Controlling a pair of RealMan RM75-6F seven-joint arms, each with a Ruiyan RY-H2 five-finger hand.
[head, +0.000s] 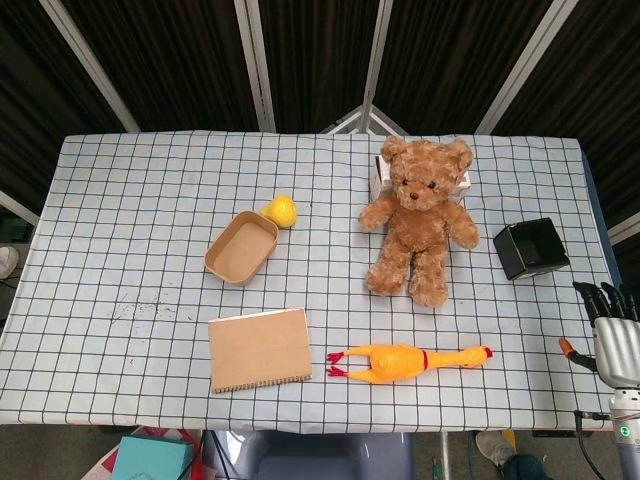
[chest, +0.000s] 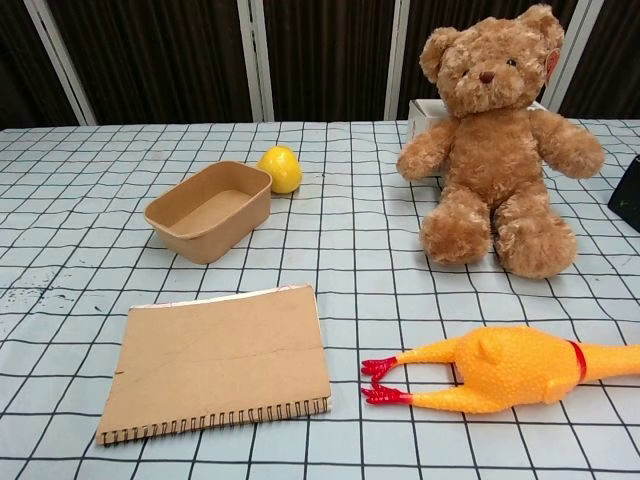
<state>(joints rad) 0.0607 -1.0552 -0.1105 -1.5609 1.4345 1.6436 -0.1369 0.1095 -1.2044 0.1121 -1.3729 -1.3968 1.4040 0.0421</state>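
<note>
The right hand (head: 612, 335) hangs just off the table's (head: 120, 200) edge with its fingers apart, holding nothing. The rubber chicken (head: 410, 360) is nearest, lying in front of the teddy bear (head: 418, 215). A black box (head: 530, 248) sits beside the bear.

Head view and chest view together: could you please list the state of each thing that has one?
right hand: holds nothing, fingers apart, at the table's edge
teddy bear: sitting upright against a white box
rubber chicken: lying on its side
paper tray: upright, empty
notebook: closed, flat
black box: open side facing up
lemon: beside the tray
</note>
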